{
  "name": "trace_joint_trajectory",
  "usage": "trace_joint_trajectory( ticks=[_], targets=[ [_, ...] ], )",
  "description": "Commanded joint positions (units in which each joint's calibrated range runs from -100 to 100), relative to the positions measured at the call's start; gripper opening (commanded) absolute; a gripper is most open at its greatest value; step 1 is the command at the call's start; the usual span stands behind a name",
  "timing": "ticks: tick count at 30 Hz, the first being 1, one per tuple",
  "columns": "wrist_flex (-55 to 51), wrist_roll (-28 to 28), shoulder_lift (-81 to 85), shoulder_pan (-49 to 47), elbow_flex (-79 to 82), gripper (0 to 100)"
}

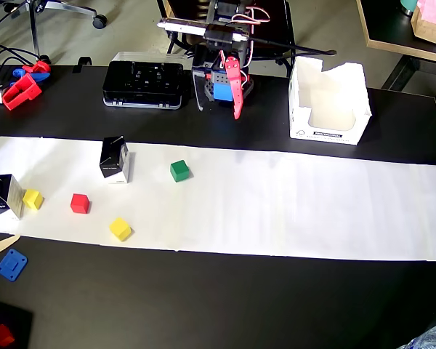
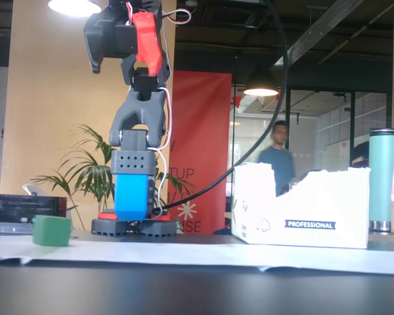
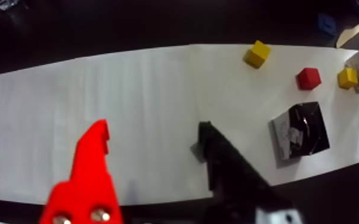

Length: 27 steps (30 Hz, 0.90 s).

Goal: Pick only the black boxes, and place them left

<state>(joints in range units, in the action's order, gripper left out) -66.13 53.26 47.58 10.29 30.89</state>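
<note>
Claw (image 3: 152, 134) stood released and empty above the black table top; two black boxes (image 1: 114, 159) (image 1: 6, 195) stood upright at overhead left.

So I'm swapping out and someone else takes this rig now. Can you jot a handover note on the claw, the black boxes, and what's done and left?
Claw: open and empty, raised over the black table top, arm folded back by its base.
Black boxes: two show in the overhead view. One stands at the strip's far left edge beside a yellow cube; the other stands further right, left of the green cube.
Done: the far-left box looks already placed.
Left: probably move the second box left beside it. Leave the red cube, the other yellow cube and the green one alone.
</note>
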Motion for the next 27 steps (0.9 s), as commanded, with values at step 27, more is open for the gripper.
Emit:
trace_joint_trajectory(
  ticks=[27],
  targets=[
    [0.1, -0.2, -6.8, 5.5, -17.2, 28]
  ],
)
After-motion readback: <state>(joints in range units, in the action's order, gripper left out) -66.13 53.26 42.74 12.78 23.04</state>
